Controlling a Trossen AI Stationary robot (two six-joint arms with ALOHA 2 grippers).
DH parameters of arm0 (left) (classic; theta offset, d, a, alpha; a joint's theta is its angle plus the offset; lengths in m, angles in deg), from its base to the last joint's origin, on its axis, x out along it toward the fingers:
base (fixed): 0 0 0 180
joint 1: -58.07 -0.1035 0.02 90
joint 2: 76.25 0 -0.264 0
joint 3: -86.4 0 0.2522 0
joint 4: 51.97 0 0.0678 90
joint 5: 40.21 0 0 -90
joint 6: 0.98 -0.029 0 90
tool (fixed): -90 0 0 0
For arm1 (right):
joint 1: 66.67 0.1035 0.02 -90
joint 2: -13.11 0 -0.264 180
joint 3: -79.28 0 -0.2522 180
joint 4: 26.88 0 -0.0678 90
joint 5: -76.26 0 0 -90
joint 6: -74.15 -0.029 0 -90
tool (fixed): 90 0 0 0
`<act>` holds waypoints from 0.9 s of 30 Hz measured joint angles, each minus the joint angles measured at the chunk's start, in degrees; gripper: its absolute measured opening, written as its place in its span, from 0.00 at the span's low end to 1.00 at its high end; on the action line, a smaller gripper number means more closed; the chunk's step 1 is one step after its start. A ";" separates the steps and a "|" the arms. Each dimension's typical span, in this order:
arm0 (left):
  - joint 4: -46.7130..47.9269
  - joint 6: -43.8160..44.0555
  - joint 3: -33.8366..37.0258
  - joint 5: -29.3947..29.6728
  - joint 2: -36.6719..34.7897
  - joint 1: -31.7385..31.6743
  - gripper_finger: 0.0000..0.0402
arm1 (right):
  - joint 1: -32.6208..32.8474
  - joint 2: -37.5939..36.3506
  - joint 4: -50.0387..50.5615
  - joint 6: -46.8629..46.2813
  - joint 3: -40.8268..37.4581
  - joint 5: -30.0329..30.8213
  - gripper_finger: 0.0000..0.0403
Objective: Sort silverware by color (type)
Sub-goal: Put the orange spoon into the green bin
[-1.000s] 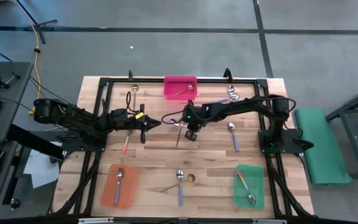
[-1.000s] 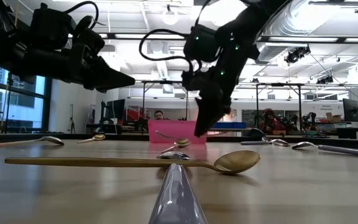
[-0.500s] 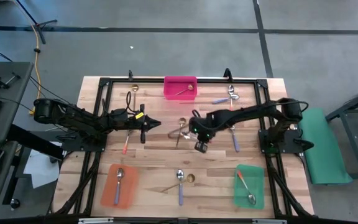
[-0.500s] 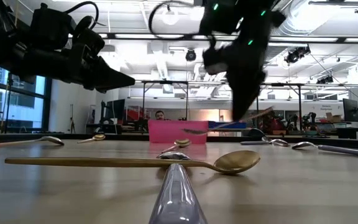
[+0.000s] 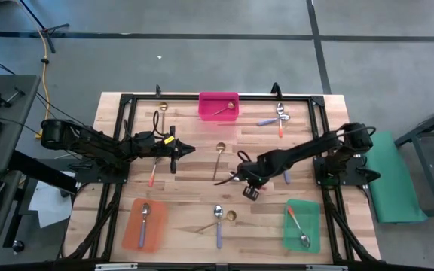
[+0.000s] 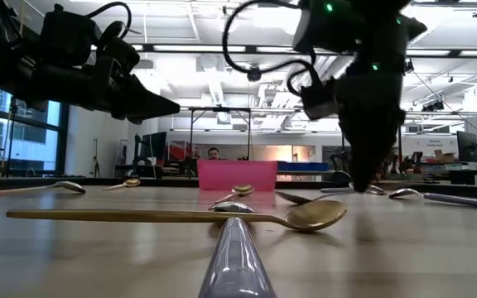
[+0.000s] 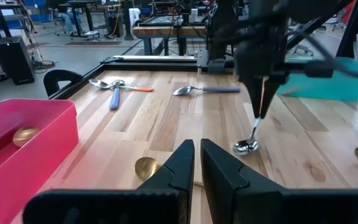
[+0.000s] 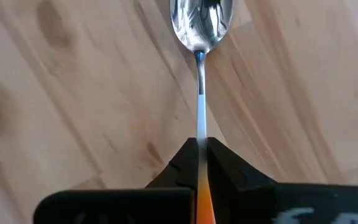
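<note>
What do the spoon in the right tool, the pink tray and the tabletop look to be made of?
The spoon held in the right tool: bowl looks like polished metal, mirror-bright with reflections; the handle shades from blue to orange, probably a coating.
The pink tray: likely plastic, with an opaque, even colour and smooth walls.
The tabletop: pale wood in planks, with visible grain and seams.

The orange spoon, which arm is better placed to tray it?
Right. Its gripper is shut on the orange spoon, near the green tray holding another. The left gripper idles farther away.
</note>
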 joint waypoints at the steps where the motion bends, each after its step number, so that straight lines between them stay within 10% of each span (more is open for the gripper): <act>1: 0.00 0.29 0.00 0.01 0.00 0.00 0.05 | 0.02 0.00 -1.12 -0.55 -1.08 0.02 0.00; 17: 0.00 0.97 0.00 0.00 0.00 0.00 0.05 | -1.31 0.00 -2.33 -0.89 0.70 2.50 0.34; 27: 0.03 0.92 0.00 0.02 0.00 0.01 0.05 | -5.13 3.83 -4.39 4.18 0.66 0.05 0.32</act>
